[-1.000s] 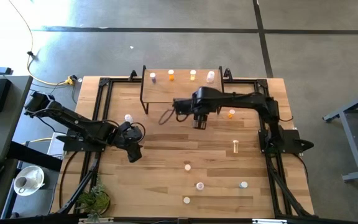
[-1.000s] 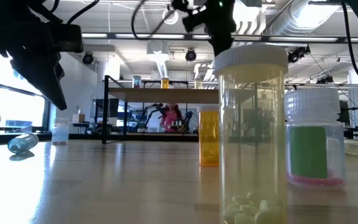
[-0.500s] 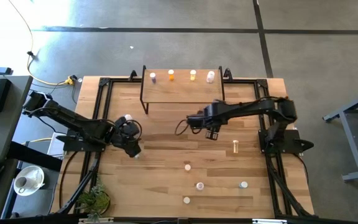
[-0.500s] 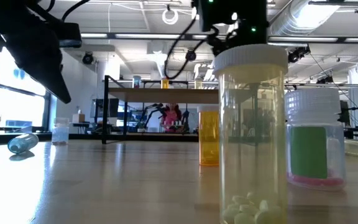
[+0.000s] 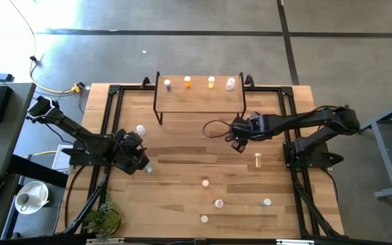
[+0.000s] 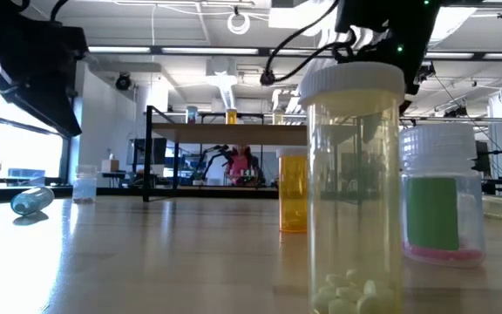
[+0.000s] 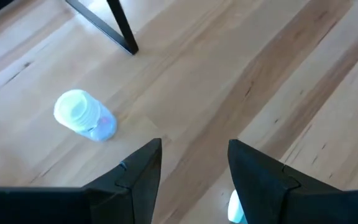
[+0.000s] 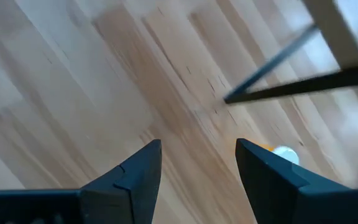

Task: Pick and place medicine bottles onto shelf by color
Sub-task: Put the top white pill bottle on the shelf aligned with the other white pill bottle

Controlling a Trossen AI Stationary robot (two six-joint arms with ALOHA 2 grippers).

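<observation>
Left gripper point(image 5: 136, 160) hovering with jaws apart and empty beside two pale blue bottles point(image 7: 84, 116) on the left of the table point(image 5: 182, 156); shelf point(image 5: 199, 99) at far centre carrying four bottles point(image 5: 187, 82); right gripper point(image 5: 239, 139) hanging, jaws apart and empty, just right of centre.

Grey concrete floor point(image 5: 182, 41) surrounds the wooden table point(image 5: 182, 156); strip lights and silver ducting point(image 6: 425, 22) overhead, bright window point(image 6: 20, 139) at one side.
</observation>
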